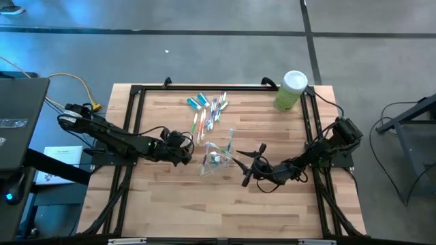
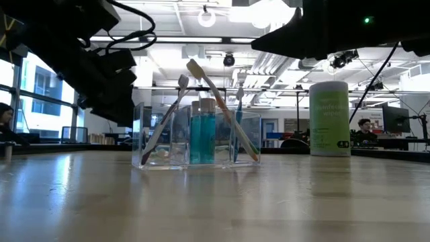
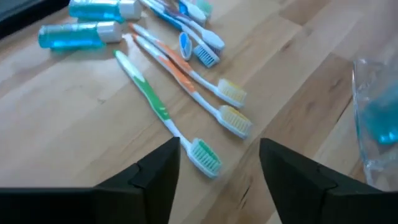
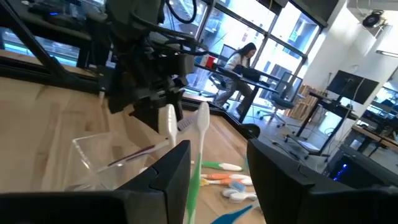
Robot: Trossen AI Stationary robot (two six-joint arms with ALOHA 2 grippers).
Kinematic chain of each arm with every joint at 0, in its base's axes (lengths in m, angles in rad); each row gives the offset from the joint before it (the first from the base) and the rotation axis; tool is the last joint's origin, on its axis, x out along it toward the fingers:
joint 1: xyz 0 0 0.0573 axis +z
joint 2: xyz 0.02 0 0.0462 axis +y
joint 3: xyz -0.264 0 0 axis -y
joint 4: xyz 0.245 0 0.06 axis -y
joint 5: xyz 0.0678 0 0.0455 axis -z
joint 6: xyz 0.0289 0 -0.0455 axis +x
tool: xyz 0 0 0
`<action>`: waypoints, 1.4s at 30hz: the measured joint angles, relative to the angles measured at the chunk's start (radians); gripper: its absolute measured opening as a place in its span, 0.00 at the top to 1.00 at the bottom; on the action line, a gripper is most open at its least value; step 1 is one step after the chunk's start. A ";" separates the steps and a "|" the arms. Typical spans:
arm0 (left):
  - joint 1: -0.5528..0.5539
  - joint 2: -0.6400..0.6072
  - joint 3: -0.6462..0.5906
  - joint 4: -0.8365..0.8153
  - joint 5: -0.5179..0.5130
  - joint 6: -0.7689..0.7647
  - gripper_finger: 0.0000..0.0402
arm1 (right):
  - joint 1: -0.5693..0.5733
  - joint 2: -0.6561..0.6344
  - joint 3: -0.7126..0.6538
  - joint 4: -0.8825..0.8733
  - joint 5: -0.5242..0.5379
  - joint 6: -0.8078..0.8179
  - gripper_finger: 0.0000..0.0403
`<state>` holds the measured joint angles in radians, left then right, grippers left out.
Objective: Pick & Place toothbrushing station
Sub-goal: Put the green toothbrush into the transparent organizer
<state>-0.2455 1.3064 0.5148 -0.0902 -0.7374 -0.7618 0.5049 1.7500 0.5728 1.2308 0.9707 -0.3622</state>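
I am hovering left gripper (image 3: 217, 163), jaws spread, empty, over green-handled slim toothbrush (image 3: 163, 114); advising centring on handle. Right gripper (image 1: 246, 165) idling at 3 o'clock of clear plastic cup (image 1: 216, 160), part-open, seemingly empty.

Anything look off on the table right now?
Mostly no. Loose toothbrushes and mouthwash bottles lie jumbled behind the clear cup, not yet packed. Brushes already in the cup lean at mixed angles. Nothing spilled or broken.
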 joint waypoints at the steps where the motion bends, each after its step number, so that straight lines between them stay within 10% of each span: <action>1: 0.000 0.000 0.000 0.001 -0.001 -0.021 0.45 | 0.002 0.000 0.000 0.000 0.000 0.001 0.63; 30: 0.033 0.438 0.003 0.287 -0.113 -0.121 0.45 | 0.005 0.000 0.000 -0.008 0.000 0.026 0.63; 42: 0.030 0.475 0.005 0.225 -0.111 -0.216 0.84 | 0.005 0.000 0.000 -0.008 0.000 0.019 0.63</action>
<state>-0.2153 1.7813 0.5197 0.1343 -0.8482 -0.9783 0.5098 1.7504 0.5724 1.2231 0.9703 -0.3435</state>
